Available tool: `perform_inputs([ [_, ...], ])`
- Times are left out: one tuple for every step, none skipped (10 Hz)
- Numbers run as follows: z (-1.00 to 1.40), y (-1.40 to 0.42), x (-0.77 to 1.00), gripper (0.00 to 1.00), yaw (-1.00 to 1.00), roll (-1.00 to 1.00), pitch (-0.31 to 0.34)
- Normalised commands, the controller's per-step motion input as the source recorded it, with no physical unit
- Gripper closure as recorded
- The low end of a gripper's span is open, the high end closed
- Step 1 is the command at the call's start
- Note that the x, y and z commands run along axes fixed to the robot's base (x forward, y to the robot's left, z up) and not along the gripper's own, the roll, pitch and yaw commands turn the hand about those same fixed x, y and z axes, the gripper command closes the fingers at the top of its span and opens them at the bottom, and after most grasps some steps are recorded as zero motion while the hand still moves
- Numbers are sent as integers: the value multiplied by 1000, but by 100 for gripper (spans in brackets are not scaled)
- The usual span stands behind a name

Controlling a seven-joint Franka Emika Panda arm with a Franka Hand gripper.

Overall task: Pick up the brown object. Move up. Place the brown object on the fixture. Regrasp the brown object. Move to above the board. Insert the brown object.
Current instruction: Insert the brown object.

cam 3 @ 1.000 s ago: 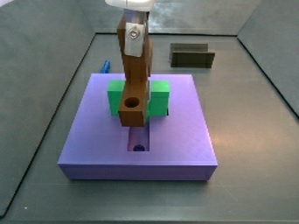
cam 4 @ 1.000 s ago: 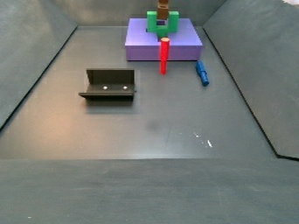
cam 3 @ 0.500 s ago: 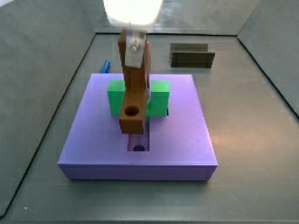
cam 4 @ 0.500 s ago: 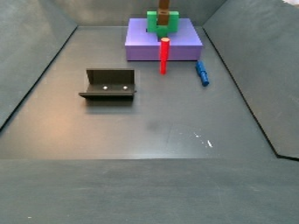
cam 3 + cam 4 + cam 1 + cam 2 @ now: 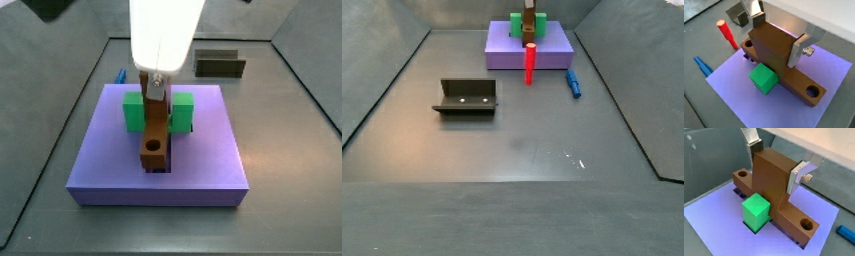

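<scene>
My gripper (image 5: 154,84) is shut on the brown object (image 5: 156,130) and holds it upright over the middle of the lavender board (image 5: 207,150). The object's lower end, with its round hole, is down at the board's long slot. In both wrist views the silver fingers (image 5: 798,50) (image 5: 797,175) clamp the brown object's (image 5: 808,90) upright part from two sides, and its base lies along the board (image 5: 827,65). The dark fixture (image 5: 219,64) stands on the floor beyond the board and is empty; it also shows in a side view (image 5: 466,96).
A bright green block (image 5: 134,110) sits in the board right beside the brown object. An upright red peg (image 5: 531,63) stands at the board's edge. A blue piece (image 5: 572,82) lies on the grey floor next to the board. Grey walls enclose the floor.
My gripper has moved down with the brown object. Its lower end has dropped from above the board to the slot.
</scene>
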Motion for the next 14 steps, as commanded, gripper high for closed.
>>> perform_inputs([
  [-149,109,31,100,206,0,0],
  [-223,31,0,100,263,0,-13],
  [-206,0,0,100,266,0,-4],
  [-203,-51,0,100,277,13,-33],
  [-206,0,-34,100,229,11,-34],
  [-200,-34,0,100,86,0,0],
  [-223,-83,40,100,0,0,31],
  [-217,-137,137,100,-83,-20,61],
  [-263,-206,363,100,-311,-13,106],
  [-271,-163,420,100,-437,0,140],
  [-297,-74,323,100,-437,0,117],
  [-291,0,234,100,-343,0,99],
  [-374,0,149,100,-266,0,60],
  [0,0,34,100,-31,-3,4],
])
